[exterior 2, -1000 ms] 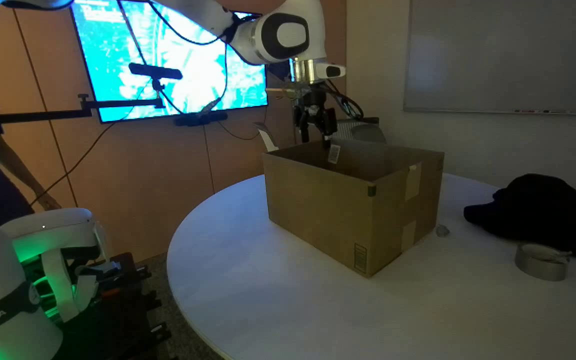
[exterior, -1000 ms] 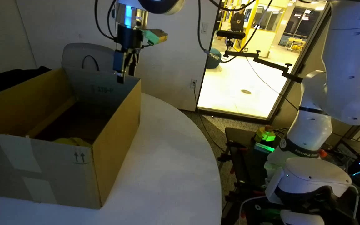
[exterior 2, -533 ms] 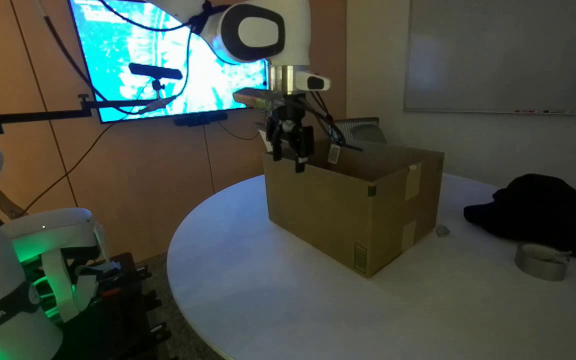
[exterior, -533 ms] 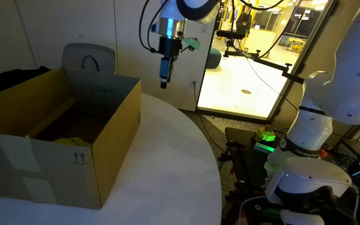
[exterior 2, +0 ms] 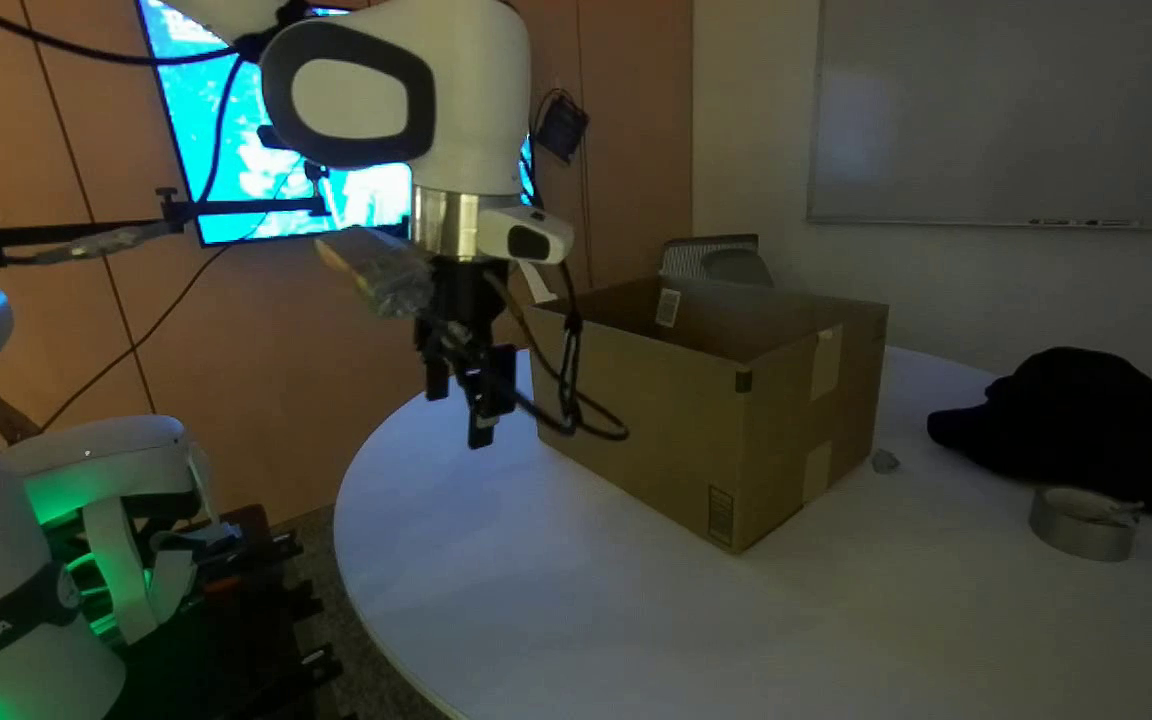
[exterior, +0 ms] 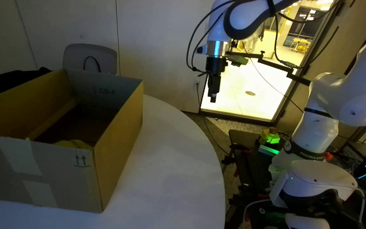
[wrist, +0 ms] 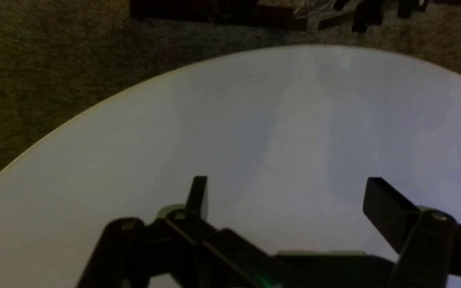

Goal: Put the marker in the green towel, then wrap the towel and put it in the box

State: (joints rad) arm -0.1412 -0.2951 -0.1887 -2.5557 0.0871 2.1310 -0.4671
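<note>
The green towel shows as a crumpled yellow-green patch inside the box, low behind the near wall. The rest of it is hidden by that wall. The large brown cardboard box stands open at the top on the table; it also shows in an exterior view, where its floor is hidden. The marker does not show in any view. My gripper is open, with nothing between its fingers, above bare white tabletop. In both exterior views the gripper is outside the box, on the robot's side of it.
The round white table has its edge near the robot base. A roll of tape and a black cloth heap lie beyond the box. A chair stands behind it. A camera arm sticks out near the robot.
My gripper has moved from over the box's far end, out past its wall toward the robot base, and lower. The fingers stay empty. The box and towel have not moved.
</note>
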